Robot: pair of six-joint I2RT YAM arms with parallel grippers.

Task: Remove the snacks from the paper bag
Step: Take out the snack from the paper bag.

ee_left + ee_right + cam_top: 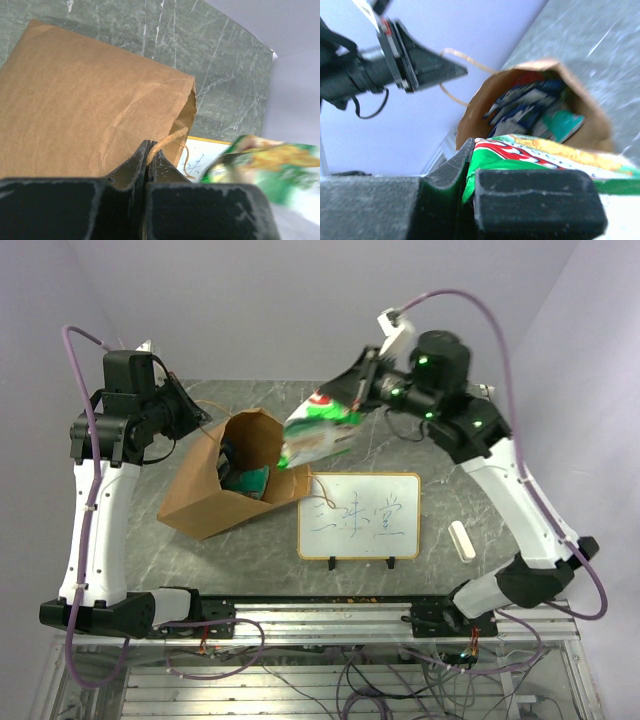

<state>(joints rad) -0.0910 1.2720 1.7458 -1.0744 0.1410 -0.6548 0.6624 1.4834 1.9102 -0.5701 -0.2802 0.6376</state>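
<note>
Green packet (318, 432) aloft in right hand (350, 398), left hand (150, 152) pinching handle (169, 139)

Plain pale lavender walls (250, 300) at the far end and on both sides, pretty evenly lit. The tabletop (260, 562) is a grey-green marble-look slab with thin white veins, and a silvery metal rail (330, 612) runs along its near edge.

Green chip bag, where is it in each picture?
Top view: green chip bag at centre, held up by the right hand.
Left wrist view: green chip bag at lower right, blurry.
Right wrist view: green chip bag at bottom, pinched.
Shared landmark: the paper bag.
</note>
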